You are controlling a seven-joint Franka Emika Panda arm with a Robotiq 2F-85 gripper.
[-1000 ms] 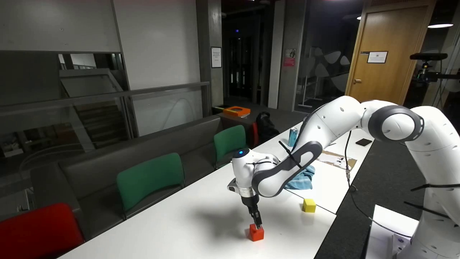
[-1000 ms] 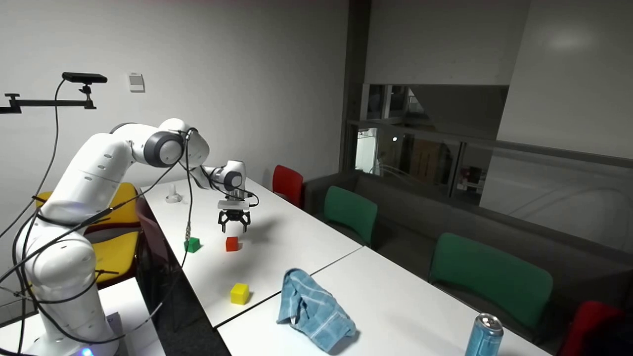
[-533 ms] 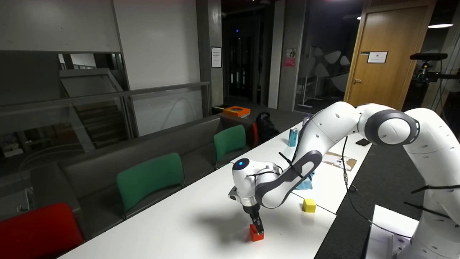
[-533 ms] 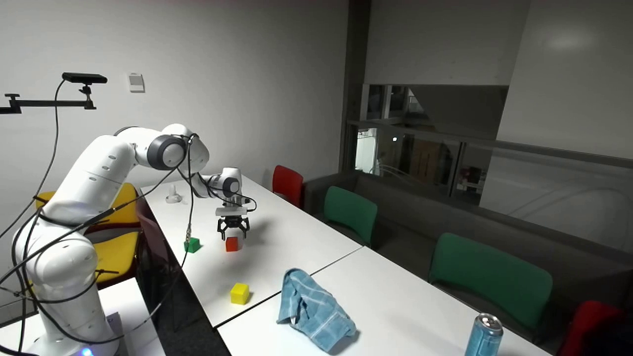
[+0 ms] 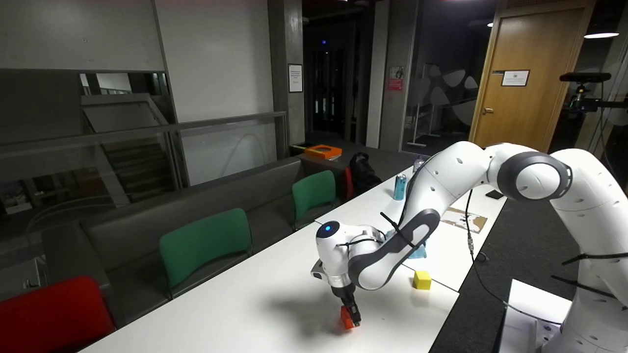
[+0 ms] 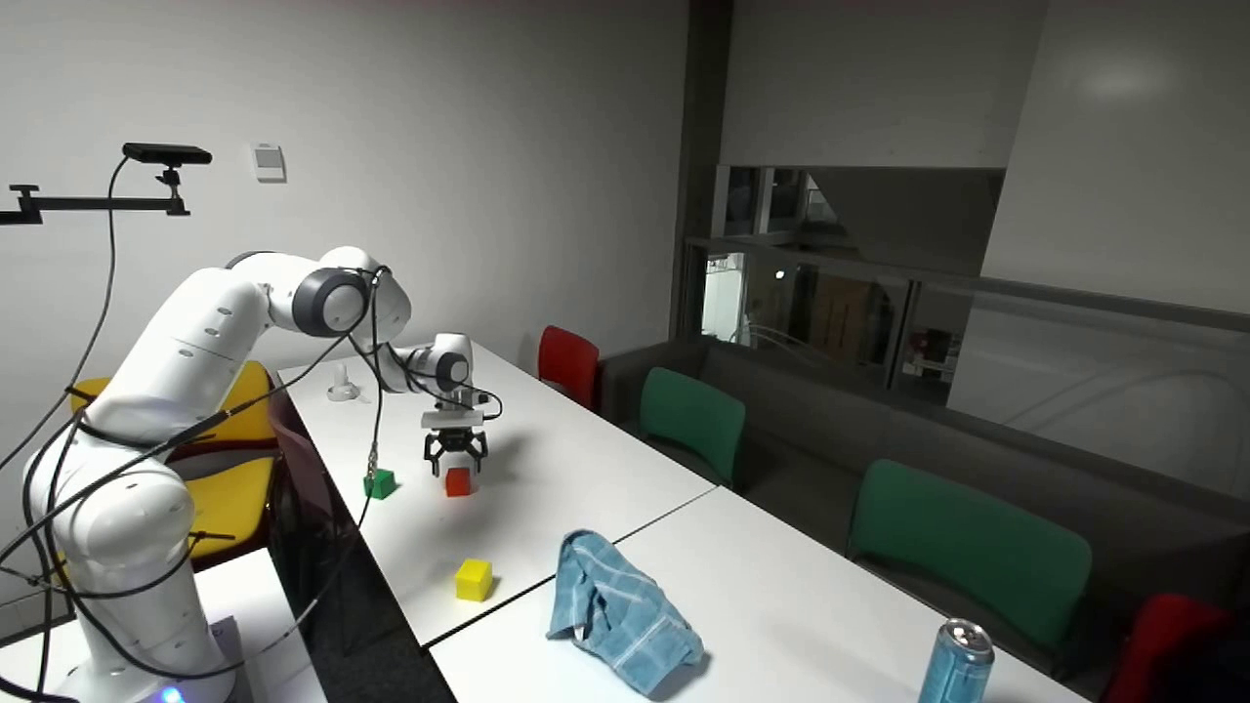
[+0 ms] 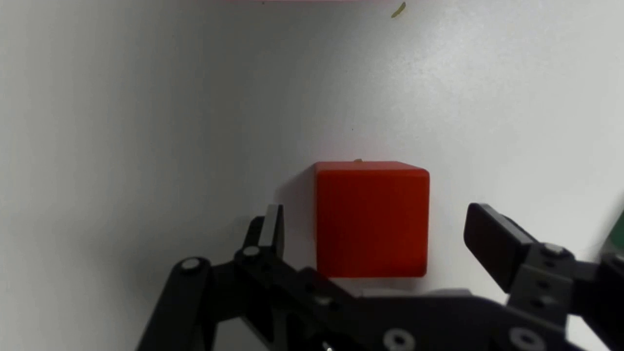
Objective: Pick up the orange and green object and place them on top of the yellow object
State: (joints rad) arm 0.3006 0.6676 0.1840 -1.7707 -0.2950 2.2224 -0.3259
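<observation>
The orange block [image 7: 373, 219] rests on the white table, between the spread fingers of my gripper [image 7: 374, 214]. In the wrist view, bare table shows on both sides of it, so neither finger touches it. An exterior view has the gripper [image 5: 355, 321] low over the table, its finger covering part of the orange block [image 5: 345, 318]. Both exterior views show the yellow block [image 6: 474, 580] nearer the table seam. The green object [image 6: 381, 484] is a small block beside the orange block, near the table edge; just a sliver of the green block [image 7: 619, 236] enters the wrist view.
A crumpled light-blue cloth [image 6: 625, 615] lies across the seam from the yellow block. Farther along stands a blue can [image 6: 957, 664]. A cable [image 6: 372, 420] hangs from the arm and crosses in front of the green block. A small white object [image 6: 342, 386] stands at the far end.
My gripper has come down around the orange block, its fingers still apart. The arm has lowered with it. None of the blocks has moved.
</observation>
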